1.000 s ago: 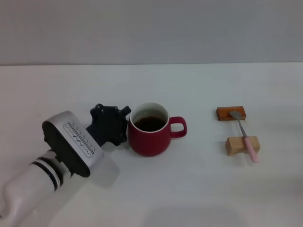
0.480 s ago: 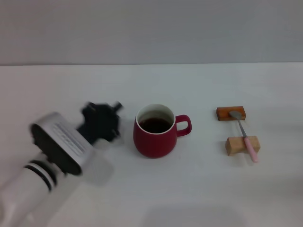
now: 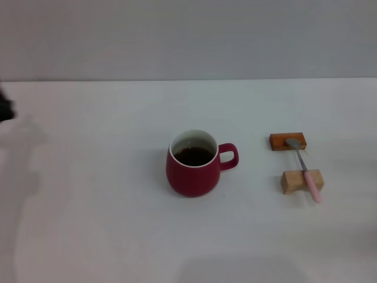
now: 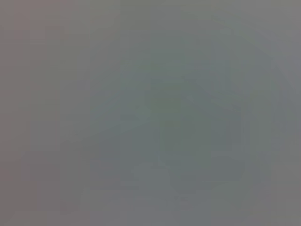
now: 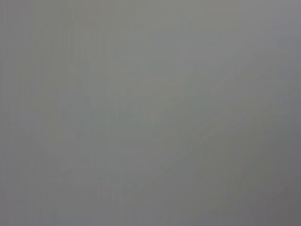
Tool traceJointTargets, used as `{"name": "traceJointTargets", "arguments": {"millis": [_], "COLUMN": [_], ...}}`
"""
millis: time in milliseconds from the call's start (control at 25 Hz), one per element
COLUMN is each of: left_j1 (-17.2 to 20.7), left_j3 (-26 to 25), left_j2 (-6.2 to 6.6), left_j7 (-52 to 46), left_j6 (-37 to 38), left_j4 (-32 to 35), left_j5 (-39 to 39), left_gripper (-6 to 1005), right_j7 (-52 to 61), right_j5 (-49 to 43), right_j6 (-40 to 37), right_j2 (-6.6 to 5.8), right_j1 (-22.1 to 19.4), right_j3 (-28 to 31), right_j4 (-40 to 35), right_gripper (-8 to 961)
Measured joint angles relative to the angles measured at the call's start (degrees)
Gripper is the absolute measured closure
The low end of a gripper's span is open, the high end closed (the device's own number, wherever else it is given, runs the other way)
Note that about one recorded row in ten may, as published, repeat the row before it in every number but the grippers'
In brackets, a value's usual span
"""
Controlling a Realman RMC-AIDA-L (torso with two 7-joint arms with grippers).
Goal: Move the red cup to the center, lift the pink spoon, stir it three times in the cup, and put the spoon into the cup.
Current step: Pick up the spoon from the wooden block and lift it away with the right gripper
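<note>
Surface: plain white table (image 3: 106, 236), matte, meeting a bare grey wall (image 3: 188, 35) at the far edge. Soft shadow patches on the table's left side.

Red cup (image 3: 193, 163) stood upright near the table's centre, handle pointing to the robot's right, dark liquid inside, white interior rim visible.

Pink spoon (image 3: 304, 168) lay well to the right of the cup, untouched, bridging two wooden blocks: metal bowl on the orange-brown block (image 3: 287, 141) (far), shaft crossing the pale block (image 3: 301, 181) (near), pink handle overhanging toward the robot.

Left gripper (image 3: 5, 107): only a dark sliver at the far-left edge of head view, well apart from cup; fingers open/closed — cannot tell. Right gripper not seen.

Both wrist views showed uniform grey only.
</note>
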Motion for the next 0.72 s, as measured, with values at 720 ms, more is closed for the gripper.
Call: {"name": "traceJointTargets", "arguments": {"millis": [720], "left_j1": [-0.2], "left_j3": [-10.2], "left_j2": [0.31], "left_j7": [-11.5], "left_j6": [-4.0], "left_j4": [3.5], "left_j5": [-0.1], "left_gripper": [764], "right_j7": [0.0], "right_j5": [-0.1], "right_j6": [0.0], "right_j2": [0.40], "right_j1": [-0.4], "right_j3": [-0.6], "right_j4": [0.1], "right_gripper": [313]}}
